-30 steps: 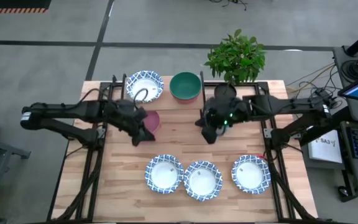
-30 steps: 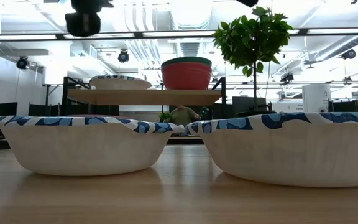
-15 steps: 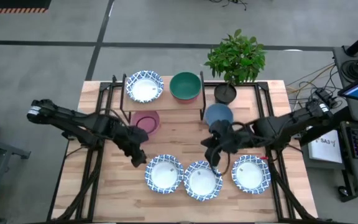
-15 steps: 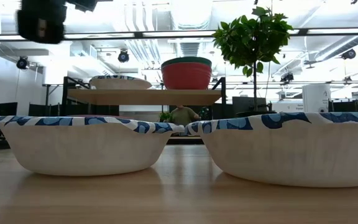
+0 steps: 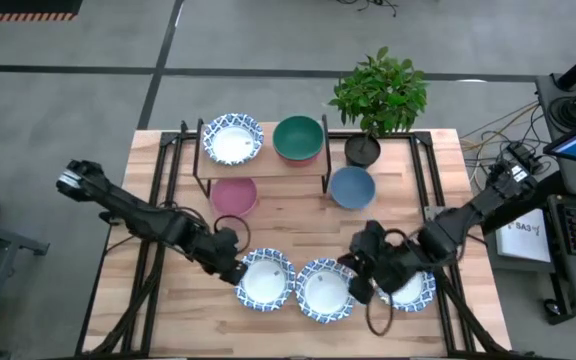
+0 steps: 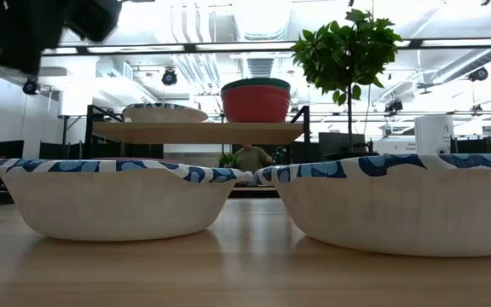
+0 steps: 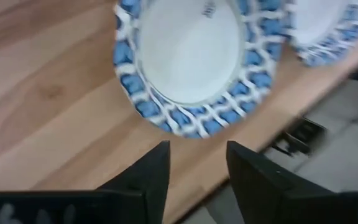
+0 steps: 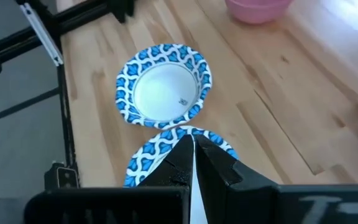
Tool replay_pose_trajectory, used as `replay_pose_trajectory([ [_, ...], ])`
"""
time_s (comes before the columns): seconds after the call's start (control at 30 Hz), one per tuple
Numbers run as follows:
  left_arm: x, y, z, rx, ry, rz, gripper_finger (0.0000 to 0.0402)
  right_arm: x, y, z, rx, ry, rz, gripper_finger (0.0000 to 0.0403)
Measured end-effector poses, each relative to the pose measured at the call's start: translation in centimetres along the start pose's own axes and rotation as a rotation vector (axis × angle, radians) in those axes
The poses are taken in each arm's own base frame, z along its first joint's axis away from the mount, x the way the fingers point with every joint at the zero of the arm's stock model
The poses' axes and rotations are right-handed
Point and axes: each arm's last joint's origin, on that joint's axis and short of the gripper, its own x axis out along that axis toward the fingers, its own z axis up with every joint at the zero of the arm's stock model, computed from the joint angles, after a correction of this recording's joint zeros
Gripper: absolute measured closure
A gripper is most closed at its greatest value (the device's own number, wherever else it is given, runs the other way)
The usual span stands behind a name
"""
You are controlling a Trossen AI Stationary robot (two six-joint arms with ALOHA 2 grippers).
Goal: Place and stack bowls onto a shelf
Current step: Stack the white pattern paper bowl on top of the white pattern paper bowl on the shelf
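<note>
Three white, blue-rimmed bowls stand in a row near the table's near edge: left (image 5: 265,278), middle (image 5: 326,290), right (image 5: 408,282). The shelf (image 5: 263,162) at the back bears a fourth white bowl (image 5: 232,138) and a green bowl (image 5: 299,138) nested in a red bowl (image 6: 256,107). A pink bowl (image 5: 233,196) sits on the table at the shelf's front, a blue bowl (image 5: 352,186) to its right. My left gripper (image 5: 234,270) is open above the left bowl's (image 7: 188,62) left rim. My right gripper (image 8: 193,146) is shut above the middle bowl's (image 8: 157,155) right rim.
A dark pot (image 5: 363,150) with a leafy plant (image 5: 380,92) stands at the back right, beside the shelf and the blue bowl. The front bowls lie close to the table's near edge (image 7: 272,118). Bare wood lies between the shelf and the front row.
Both grippers have gone from beside the shelf toward the table's near edge, and now stand over the front row of bowls. The pink bowl and the blue bowl, where the grippers were a second ago, now show uncovered on the table.
</note>
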Motion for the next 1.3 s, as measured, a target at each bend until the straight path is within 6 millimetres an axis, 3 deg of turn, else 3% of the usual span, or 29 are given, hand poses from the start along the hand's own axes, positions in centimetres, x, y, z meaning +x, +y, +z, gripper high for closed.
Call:
replay_pose_trajectory([
  [0.2,3.9,-0.1,0.5,-0.006,-0.037,0.140,0.0219,-1.3,1.4,-1.9,-0.048,-0.064,-0.010,0.0394],
  [0.4,6.8,0.2,0.9,0.005,-0.056,0.239,0.0212,-1.6,1.7,-2.7,-0.084,-0.079,-0.011,0.0394],
  [0.83,10.3,0.6,1.3,0.002,-0.058,0.324,0.0221,-2.0,2.6,-4.0,-0.110,-0.080,0.006,0.0394],
  [0.97,10.5,0.6,1.3,-0.032,-0.063,0.328,0.0255,-2.3,2.8,-4.3,-0.113,-0.083,0.014,0.0394],
  [1.23,10.4,0.4,1.2,-0.039,-0.059,0.311,0.0383,-2.3,2.8,-4.3,-0.099,-0.121,-0.005,0.0394],
  [1.3,10.4,0.5,1.2,-0.031,-0.058,0.317,0.0393,-2.3,2.9,-4.2,-0.090,-0.125,-0.002,0.0394],
])
